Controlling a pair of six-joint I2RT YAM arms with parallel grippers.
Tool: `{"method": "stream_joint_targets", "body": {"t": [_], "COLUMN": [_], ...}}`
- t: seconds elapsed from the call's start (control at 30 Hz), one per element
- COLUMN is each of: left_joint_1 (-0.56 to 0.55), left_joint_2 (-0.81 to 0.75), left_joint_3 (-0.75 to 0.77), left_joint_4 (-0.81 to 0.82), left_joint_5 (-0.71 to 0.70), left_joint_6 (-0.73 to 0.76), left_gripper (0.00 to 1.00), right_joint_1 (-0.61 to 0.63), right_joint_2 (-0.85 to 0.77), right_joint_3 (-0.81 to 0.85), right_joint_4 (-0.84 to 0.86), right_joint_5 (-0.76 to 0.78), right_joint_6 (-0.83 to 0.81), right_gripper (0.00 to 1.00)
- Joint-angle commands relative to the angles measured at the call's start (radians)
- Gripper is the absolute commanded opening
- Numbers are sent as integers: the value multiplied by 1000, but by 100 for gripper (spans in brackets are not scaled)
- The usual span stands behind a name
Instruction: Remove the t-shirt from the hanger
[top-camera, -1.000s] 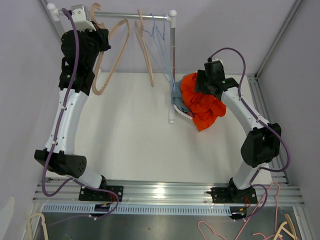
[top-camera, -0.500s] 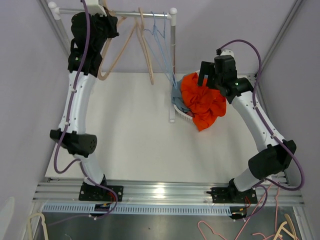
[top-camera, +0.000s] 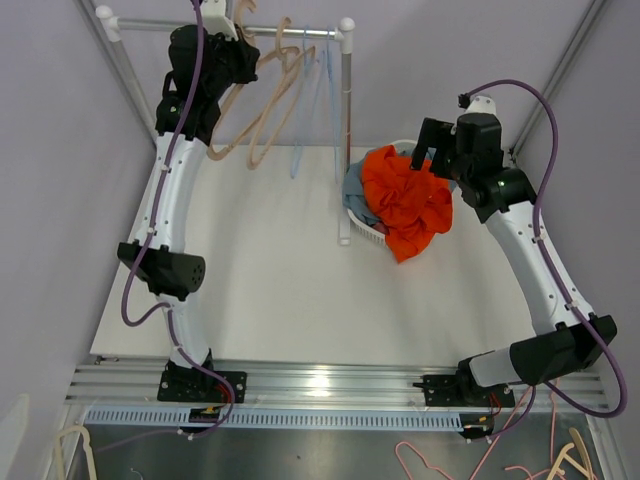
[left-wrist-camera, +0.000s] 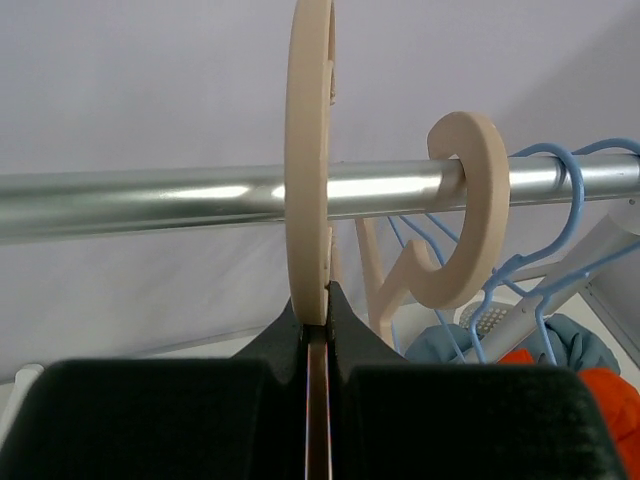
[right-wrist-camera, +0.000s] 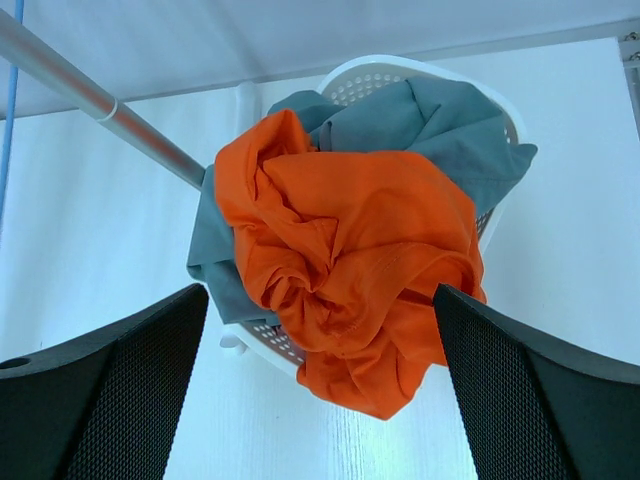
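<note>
Left gripper (left-wrist-camera: 317, 312) clamped on wooden hanger (left-wrist-camera: 308, 150) at far rail (left-wrist-camera: 120, 200). Right gripper (right-wrist-camera: 318, 300) spread wide, empty, above orange t-shirt (right-wrist-camera: 350, 240) in basket (right-wrist-camera: 390, 68). Likely soft, light: pinch raised fold.

A robotics laboratory test cell is shown. A white table (top-camera: 270, 290) is enclosed by plain lilac panels (top-camera: 45, 220) and aluminium frame posts (top-camera: 560, 75). Two arm bases (top-camera: 200, 385) are bolted to aluminium rails (top-camera: 330, 380), beside a slotted cable duct (top-camera: 320, 417). Wooden hangers (left-wrist-camera: 488, 210) are hung on a small clothes rail (left-wrist-camera: 150, 200).
</note>
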Motion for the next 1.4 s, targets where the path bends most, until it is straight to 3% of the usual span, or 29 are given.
{"method": "stream_joint_targets", "body": {"t": [0.0,0.5,0.63,0.67,0.73,0.87,0.97,1.07,1.2,1.23,1.37], "left_joint_1": [-9,-15,-15,-15,-15,-15,-15,-15,-15,-15,-15], "left_joint_2": [13,-8,-110,-157,-205,-344,-481,-640,-872,-978,-1236], "left_joint_3": [32,-69,-196,-209,-226,-242,-307,-470,-747,-923,-1276], "left_joint_4": [20,-6,29,31,7,-50,-101,-130,-89,-66,71], "left_joint_5": [10,-67,-59,-59,-73,-127,-222,-289,-236,-222,-155], "left_joint_6": [3,-20,-35,-39,-43,-66,-118,-199,-273,-285,-327], "left_gripper": [1,1,30,42,55,99,100,100,100,100,99], "right_joint_1": [-4,-4,-4,-6,-6,-6,-6,-3,23,42,60], "right_joint_2": [-38,-84,-99,-100,-97,-90,-128,-148,-163,-192,-260], "right_joint_3": [-29,-60,-62,-59,-51,16,18,19,-6,-69,-212], "right_joint_4": [43,43,40,42,36,-15,-4,-7,12,40,172], "right_joint_5": [-31,-68,-68,-74,-82,-83,-94,-102,-56,-51,-71], "right_joint_6": [-11,5,3,3,3,0,2,11,74,83,130], "right_gripper": [99,99,100,100,99,99,100,99,100,100,99]}}
